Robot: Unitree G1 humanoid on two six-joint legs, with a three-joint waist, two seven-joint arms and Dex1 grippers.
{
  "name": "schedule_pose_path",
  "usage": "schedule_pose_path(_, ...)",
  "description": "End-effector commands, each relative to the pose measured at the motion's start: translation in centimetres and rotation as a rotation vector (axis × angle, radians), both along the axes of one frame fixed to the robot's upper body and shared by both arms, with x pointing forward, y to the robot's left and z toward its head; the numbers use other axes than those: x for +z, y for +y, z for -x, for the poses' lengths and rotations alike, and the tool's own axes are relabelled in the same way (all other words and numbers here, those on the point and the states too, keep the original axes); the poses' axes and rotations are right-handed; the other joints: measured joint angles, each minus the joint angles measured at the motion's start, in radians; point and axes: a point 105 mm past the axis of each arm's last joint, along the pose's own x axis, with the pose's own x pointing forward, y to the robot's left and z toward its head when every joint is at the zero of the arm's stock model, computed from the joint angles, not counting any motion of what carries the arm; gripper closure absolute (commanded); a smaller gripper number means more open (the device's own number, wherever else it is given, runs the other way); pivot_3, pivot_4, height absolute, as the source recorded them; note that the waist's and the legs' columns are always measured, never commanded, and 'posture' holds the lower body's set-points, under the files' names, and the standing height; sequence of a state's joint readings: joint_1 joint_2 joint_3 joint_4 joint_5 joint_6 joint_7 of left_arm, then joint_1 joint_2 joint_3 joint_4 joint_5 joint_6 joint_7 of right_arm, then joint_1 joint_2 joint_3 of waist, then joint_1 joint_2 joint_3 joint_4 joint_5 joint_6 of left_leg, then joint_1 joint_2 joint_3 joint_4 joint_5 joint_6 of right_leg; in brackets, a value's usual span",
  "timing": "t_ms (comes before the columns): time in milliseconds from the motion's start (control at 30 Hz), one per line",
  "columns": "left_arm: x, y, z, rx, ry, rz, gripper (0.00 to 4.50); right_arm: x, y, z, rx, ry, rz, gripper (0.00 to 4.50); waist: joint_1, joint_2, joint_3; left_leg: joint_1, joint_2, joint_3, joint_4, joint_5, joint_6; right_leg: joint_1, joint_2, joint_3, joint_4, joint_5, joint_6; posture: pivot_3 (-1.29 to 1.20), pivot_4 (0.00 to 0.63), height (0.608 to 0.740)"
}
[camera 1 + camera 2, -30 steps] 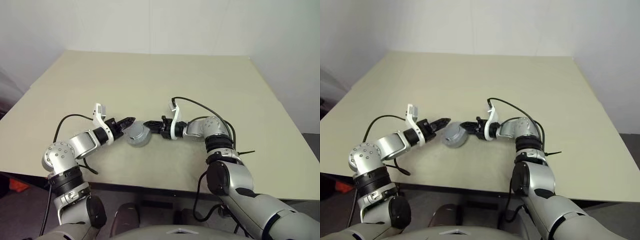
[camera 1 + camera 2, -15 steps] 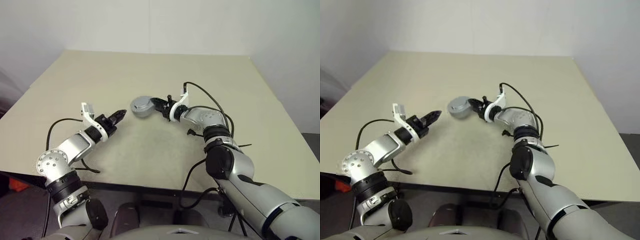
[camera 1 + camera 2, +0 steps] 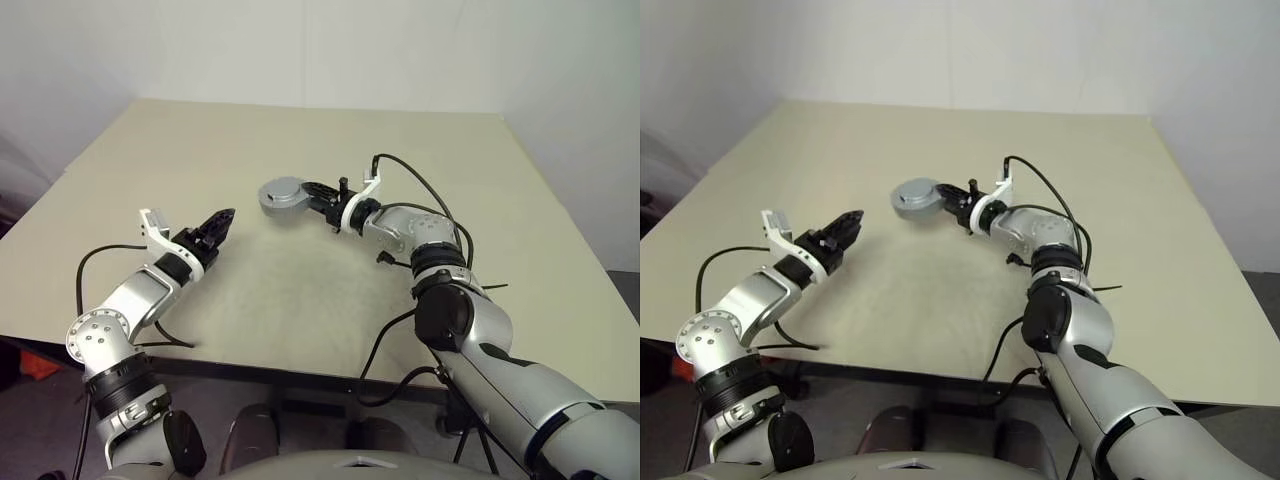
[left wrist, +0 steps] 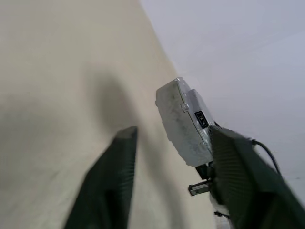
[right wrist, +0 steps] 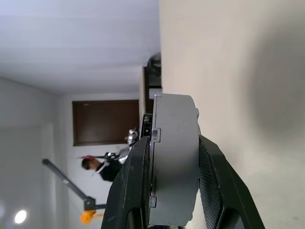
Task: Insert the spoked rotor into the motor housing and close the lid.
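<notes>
Since the earlier frame both arms have parted: my right gripper [image 3: 305, 193] has carried the thick round grey metal puck [image 3: 280, 195] up and away over the pale beige table [image 3: 400, 140], while my left gripper [image 3: 217, 222] has opened, empty, and drawn back toward the table's near left side. Its two black fingers now stand spread with nothing between them, and the left wrist view looks between them at the puck hanging well apart.

I read that puck as the motor housing with its lid already on, since one flat grey face shows and no copper windings. From these angles I cannot tell whether the rotor is inside or whether the lid is fully seated.

My right gripper is clamped across the puck's thickness, one black finger on each flat face, and holds it flat above the middle of the table, clear of the surface.

The step in hand looks like the handover after closing. Next I would grip the housing with my open left gripper and then let go with my right, keeping the lid face from shifting.

The housing's rim is matt grey with small square notches and a little black port.
</notes>
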State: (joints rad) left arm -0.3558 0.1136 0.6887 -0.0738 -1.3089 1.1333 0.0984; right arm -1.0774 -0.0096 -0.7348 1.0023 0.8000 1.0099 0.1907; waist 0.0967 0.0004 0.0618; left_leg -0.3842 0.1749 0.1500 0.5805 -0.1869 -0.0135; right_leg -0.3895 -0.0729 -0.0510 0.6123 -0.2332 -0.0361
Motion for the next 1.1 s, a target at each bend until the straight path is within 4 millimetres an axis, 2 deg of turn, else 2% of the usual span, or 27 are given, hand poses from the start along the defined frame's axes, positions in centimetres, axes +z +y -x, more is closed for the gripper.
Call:
schedule_pose_path(33,0.5,-0.9,-0.2,-0.049,0.009,0.109,0.66,5.2,0.2,-0.1,0.032,-0.131,-0.127,3.29,0.000,0.000,0.000,0.000,0.000,0.000,0.000,0.000,0.000,0.000,0.000,0.000,0.000,0.000,0.000,0.00,0.000,0.740)
schedule_pose_path(200,1.5,-2.2,0.0,-0.141,-0.014,0.212,0.66,6.8,1.3,1.8,0.159,-0.177,-0.181,3.29,0.003,0.000,0.000,0.000,0.000,0.000,0.000,0.000,0.000,0.000,0.000,0.000,0.001,0.000,0.000,0.00,0.000,0.740)
schedule_pose_path(333,2.8,-3.3,0.2,-0.205,-0.060,0.274,0.66,6.3,2.0,2.8,0.208,-0.175,-0.174,3.29,0.004,0.000,0.000,0.000,0.000,0.000,0.000,0.000,-0.001,0.000,0.000,0.000,0.002,0.000,0.001,0.00,0.000,0.740)
schedule_pose_path(500,3.8,-4.1,0.9,-0.268,-0.094,0.302,0.66,5.4,1.8,2.9,0.196,-0.160,-0.149,3.29,0.006,0.000,0.000,0.001,0.000,0.000,0.001,0.001,-0.002,0.001,0.000,0.000,0.002,0.000,0.001,0.00,0.000,0.740)
schedule_pose_path(800,3.5,-4.1,1.5,-0.278,-0.073,0.277,0.66,4.9,1.6,2.7,0.175,-0.151,-0.124,3.29,0.003,0.000,0.000,0.002,-0.001,0.000,0.000,0.003,-0.006,0.000,0.000,-0.001,0.006,0.000,0.001,0.00,0.000,0.740)
schedule_pose_path(1100,3.5,-2.9,0.5,-0.194,-0.080,0.282,0.66,5.2,1.7,3.3,0.208,-0.175,-0.127,3.29,0.002,0.000,0.000,0.002,-0.001,0.000,0.001,0.004,-0.008,0.000,0.000,-0.001,0.008,0.000,0.001,0.00,0.000,0.740)
